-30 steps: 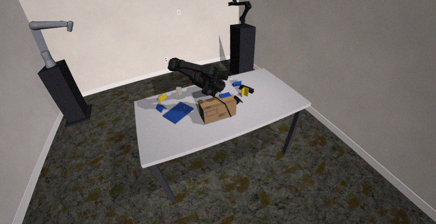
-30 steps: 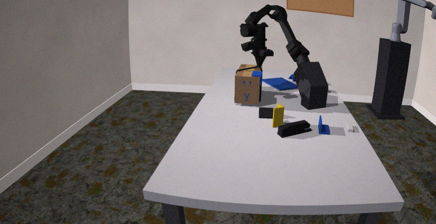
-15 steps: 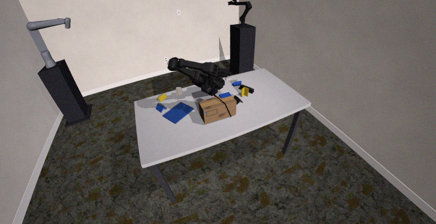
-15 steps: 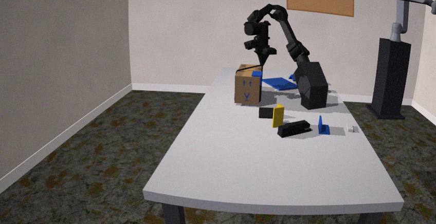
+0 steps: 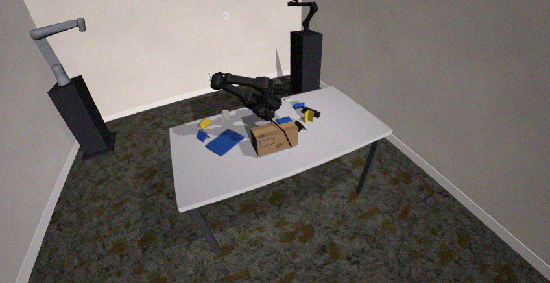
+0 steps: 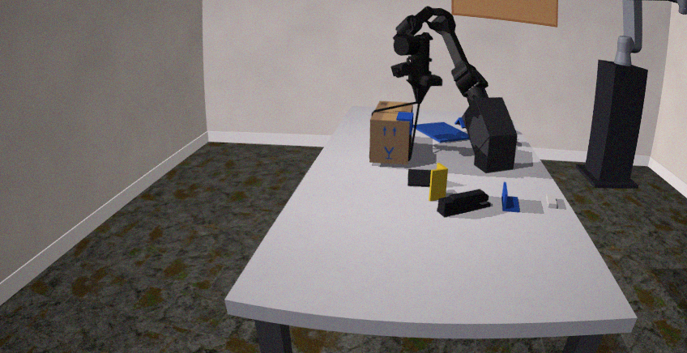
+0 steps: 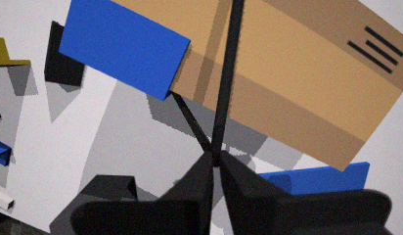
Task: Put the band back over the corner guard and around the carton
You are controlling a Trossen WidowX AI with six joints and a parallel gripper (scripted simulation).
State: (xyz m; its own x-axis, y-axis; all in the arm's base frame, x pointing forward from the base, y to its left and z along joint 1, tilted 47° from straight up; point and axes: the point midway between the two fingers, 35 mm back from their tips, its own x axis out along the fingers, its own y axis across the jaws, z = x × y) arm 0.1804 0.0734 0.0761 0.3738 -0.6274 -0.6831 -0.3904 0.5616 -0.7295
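Observation:
The carton [image 5: 270, 145] [image 6: 378, 142] [image 7: 296, 73] stands on the table. The blue corner guard [image 5: 283, 119] [image 6: 404, 116] [image 7: 125, 46] sits over its top edge on the robot's side. My gripper [image 5: 271, 119] [image 6: 418, 102] [image 7: 215, 157] is shut on the black band [image 5: 287, 138] [image 6: 394, 107] [image 7: 228, 73], beyond and above that edge. The band is pulled out to a point at the fingertips. One strand slants across the carton's top, the other runs down beside the near side. Both pass beside the guard, not over it. The band's lower run is hidden.
A blue pad [image 5: 224, 142] [image 6: 441, 131] lies beside the carton. A black block [image 6: 418, 177] [image 7: 64, 61], a yellow angle piece [image 5: 307, 116] [image 6: 437, 183], a black stapler-like object [image 6: 462, 202] and a blue angle piece [image 5: 299, 105] [image 6: 509, 203] are off the carton's guard end.

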